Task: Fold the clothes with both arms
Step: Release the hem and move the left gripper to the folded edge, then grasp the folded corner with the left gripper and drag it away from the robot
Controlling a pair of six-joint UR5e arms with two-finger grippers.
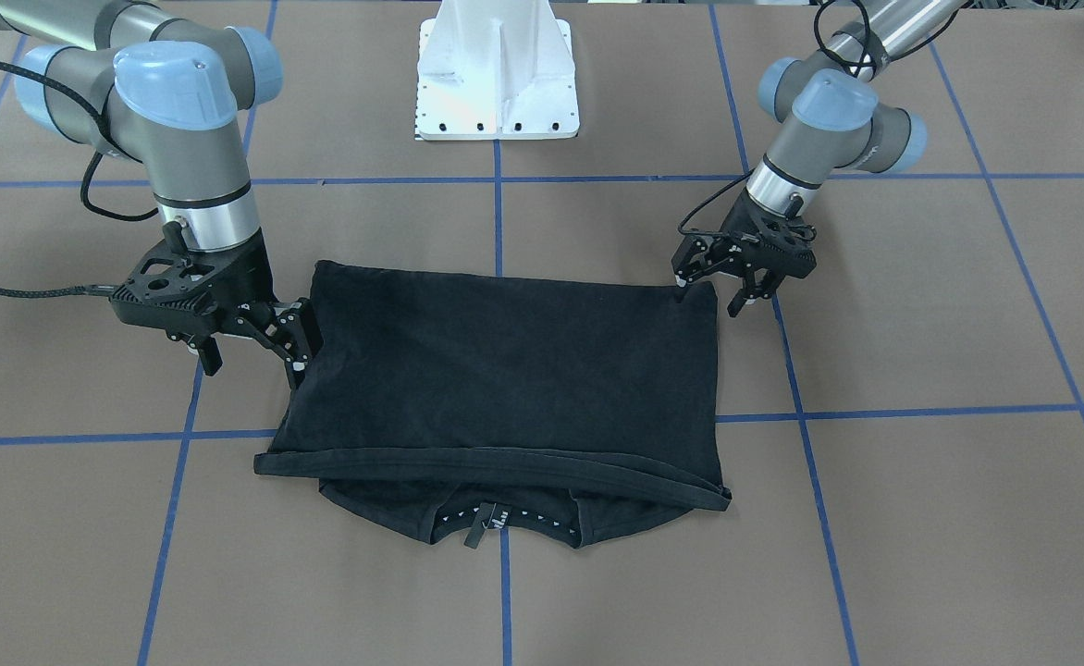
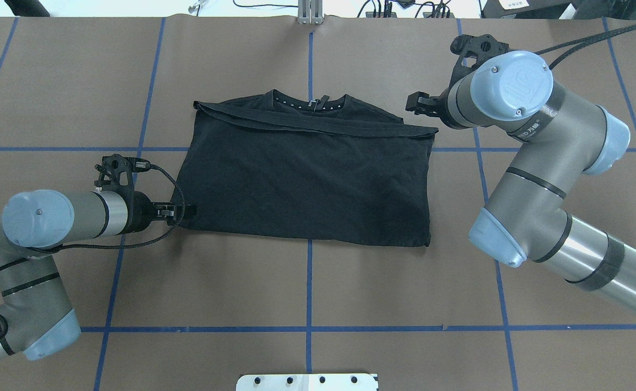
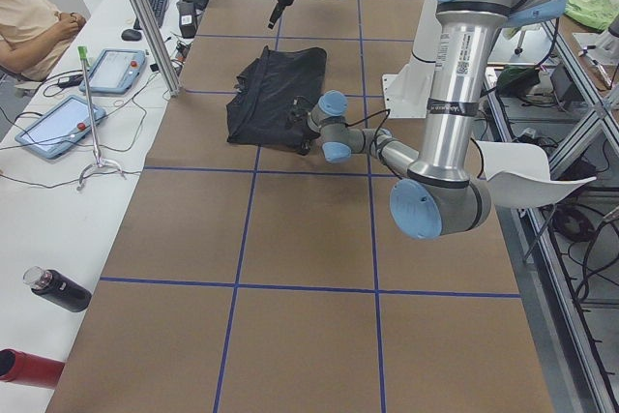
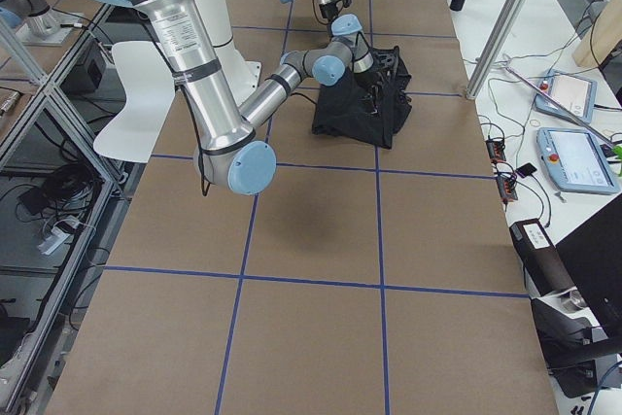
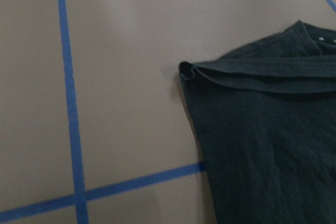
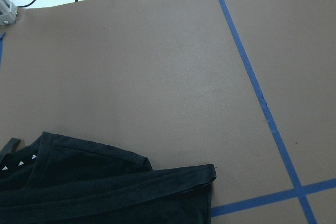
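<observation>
Shirt: the black T-shirt lies flat in the middle of the table, folded over into a rough rectangle with a plain side up.
Collar: the collar sticks out from under the folded hem on the side away from the robot, showing a small tag and a row of white marks.
Left gripper: the left gripper is low at the shirt's near corner on the robot's left, jaws spread and released, one fingertip at the cloth's edge.
Right gripper: the right gripper is beside the shirt's opposite side edge, jaws wide apart and grasping nothing, the inner finger well clear of the cloth.
Arms: the left arm and the right arm each bend down towards the shirt.
Table: the brown table is crossed by blue tape lines.
Base: the white base stands behind the shirt, well apart from it.
</observation>
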